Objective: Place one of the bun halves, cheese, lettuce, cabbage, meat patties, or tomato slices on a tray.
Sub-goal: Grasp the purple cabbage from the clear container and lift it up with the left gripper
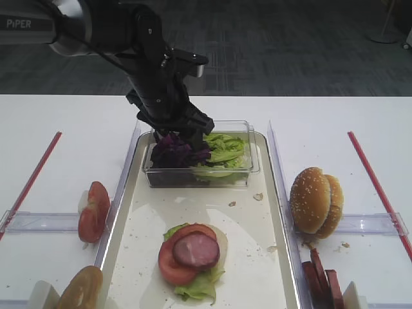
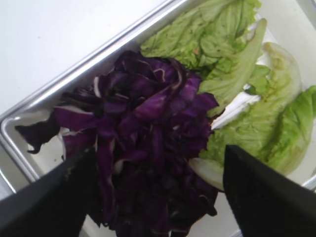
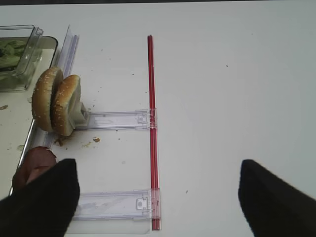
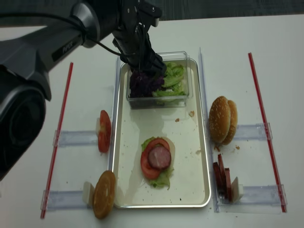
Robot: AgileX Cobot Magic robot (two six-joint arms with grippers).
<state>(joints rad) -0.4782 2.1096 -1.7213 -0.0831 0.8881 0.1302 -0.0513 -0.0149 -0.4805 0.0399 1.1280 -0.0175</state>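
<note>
The dark purple cabbage (image 2: 153, 148) lies heaped in a clear box (image 1: 199, 177) at the tray's far end, beside pale green lettuce (image 2: 237, 74). My left gripper (image 2: 158, 165) reaches down into the box and is open, one finger on each side of the cabbage pile (image 1: 175, 151). The tray (image 1: 257, 257) holds a stack of lettuce, tomato slice and meat patty (image 1: 196, 250). My right gripper (image 3: 158, 185) hangs open over bare table, right of the bun halves (image 3: 57, 103), and holds nothing.
Tomato slices (image 1: 94, 211) and a bun half (image 1: 82, 290) stand in clear holders left of the tray. Bun halves (image 1: 315, 201) and meat patties (image 1: 322, 273) stand on the right. Red strips (image 1: 373, 180) (image 1: 32, 177) run along both sides.
</note>
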